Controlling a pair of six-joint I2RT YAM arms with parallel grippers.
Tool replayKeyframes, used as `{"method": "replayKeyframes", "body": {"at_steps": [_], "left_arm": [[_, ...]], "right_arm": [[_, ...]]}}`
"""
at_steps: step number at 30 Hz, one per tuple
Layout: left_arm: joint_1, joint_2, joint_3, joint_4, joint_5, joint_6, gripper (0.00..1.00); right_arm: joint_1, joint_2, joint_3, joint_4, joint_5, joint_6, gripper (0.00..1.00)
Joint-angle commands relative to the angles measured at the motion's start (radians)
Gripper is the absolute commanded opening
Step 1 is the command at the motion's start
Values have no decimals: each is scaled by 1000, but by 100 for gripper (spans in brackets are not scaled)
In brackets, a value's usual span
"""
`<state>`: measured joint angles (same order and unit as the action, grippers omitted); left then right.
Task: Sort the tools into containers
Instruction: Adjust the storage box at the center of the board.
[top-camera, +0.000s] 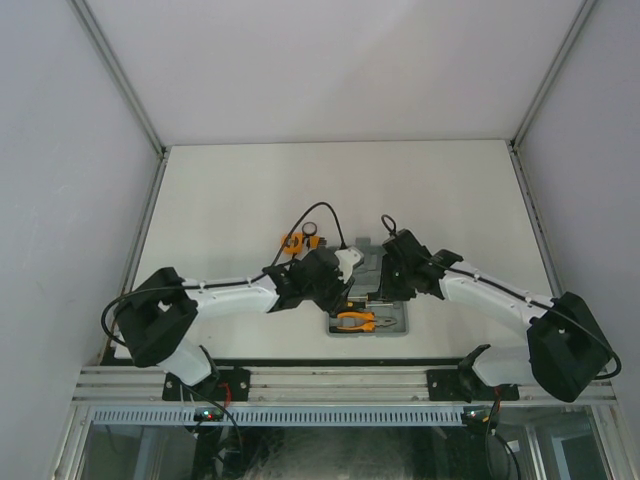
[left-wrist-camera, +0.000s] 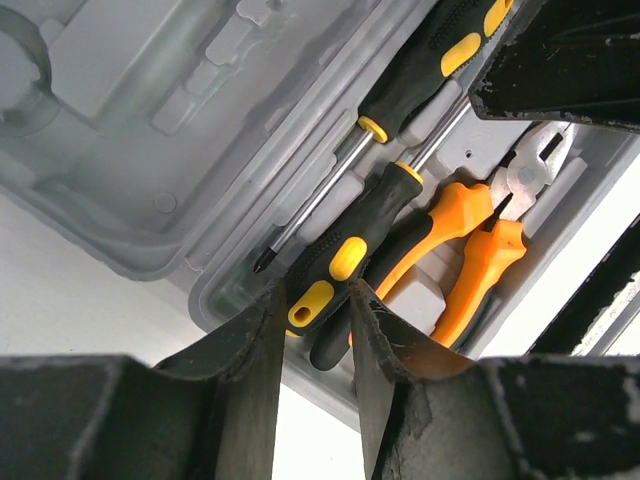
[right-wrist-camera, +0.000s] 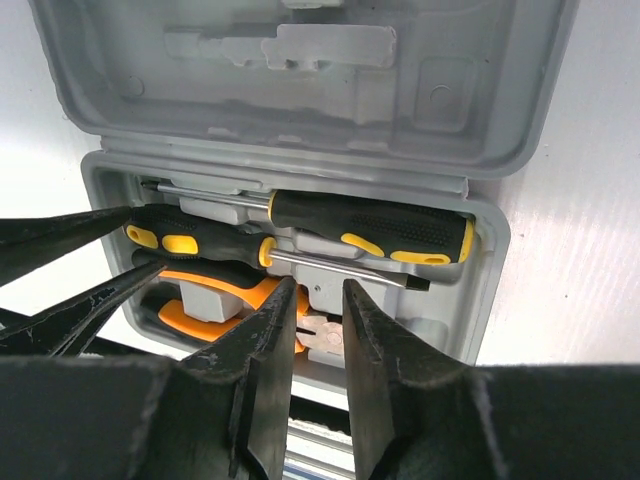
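Screwdriver (left-wrist-camera: 345, 255) lies in the grey case (left-wrist-camera: 130, 230) beside its twin (left-wrist-camera: 420, 70) and the orange pliers (left-wrist-camera: 470, 240); its handle butt sits between the left gripper's (left-wrist-camera: 317, 290) fingers, whether clamped I cannot tell; right gripper (right-wrist-camera: 318, 285), jaws slightly apart, hangs over the twin's handle.
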<state>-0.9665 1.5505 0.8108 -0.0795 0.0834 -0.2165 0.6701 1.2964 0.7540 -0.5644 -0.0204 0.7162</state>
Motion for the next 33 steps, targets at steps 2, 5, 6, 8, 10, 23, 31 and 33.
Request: {"method": "replayKeyframes", "body": {"at_steps": [2,5,6,8,10,23,31,33], "left_arm": [[2,-14,-28,43,18,5,36],[2,-61,-41,47,4,-32,36],[3,-85,-44,46,-6,-53,37],[3,-140,-56,48,-16,-89,38],[3,-205,-80,55,-50,-142,40],[-158,-410,-264,50,-91,-350,41],[-263,-318,-271,107,-68,-408,36],[-267,-278,-263,118,-54,-416,35]], "right_arm": [[10,-1,40,16,42,-12,24],[4,-47,35,0,117,-8,25],[-3,-65,33,2,137,-8,25],[-25,-99,25,18,163,-16,26],[-55,-116,22,41,169,-44,27],[-241,51,73,248,-18,-157,27],[-267,143,131,293,-134,-211,25],[-268,176,143,280,-133,-212,24]]}}
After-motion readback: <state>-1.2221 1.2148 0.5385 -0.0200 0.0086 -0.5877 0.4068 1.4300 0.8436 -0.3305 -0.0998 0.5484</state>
